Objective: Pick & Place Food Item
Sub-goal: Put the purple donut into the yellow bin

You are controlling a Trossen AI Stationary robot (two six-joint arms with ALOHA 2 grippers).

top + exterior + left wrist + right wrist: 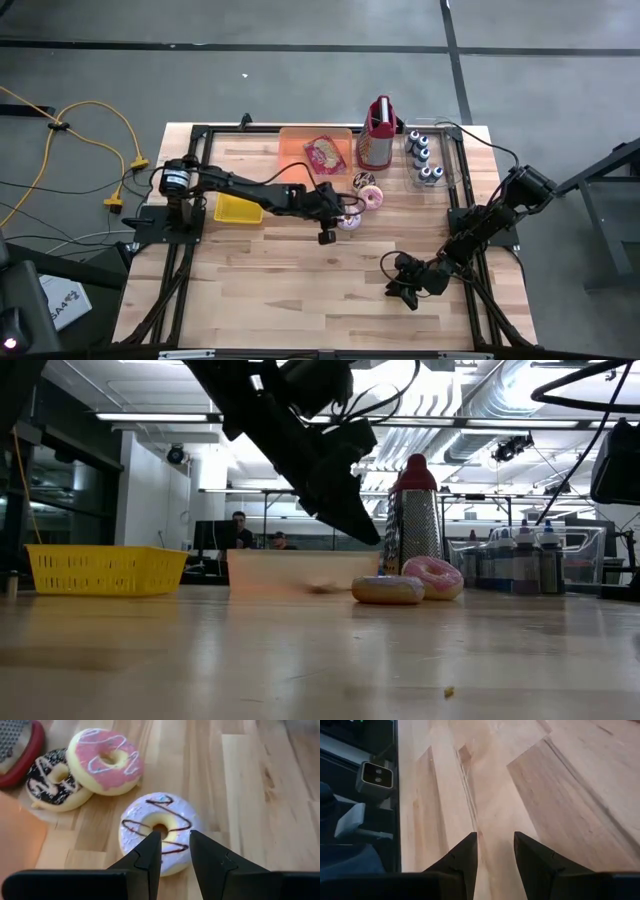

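Left wrist view: white-iced donut with chocolate zigzag lies flat on the desk, directly under the left gripper, jaws parted and grasping nothing.

It looks light, soft and squashy, with possibly slick icing; pinching one side of the ring, one jaw through the hole, seems safest. Beyond the jaws, a pink donut and a chocolate donut crowd close by, with the grater behind. Open desk lies to the other side. Right gripper waits well apart, jaws parted, empty.
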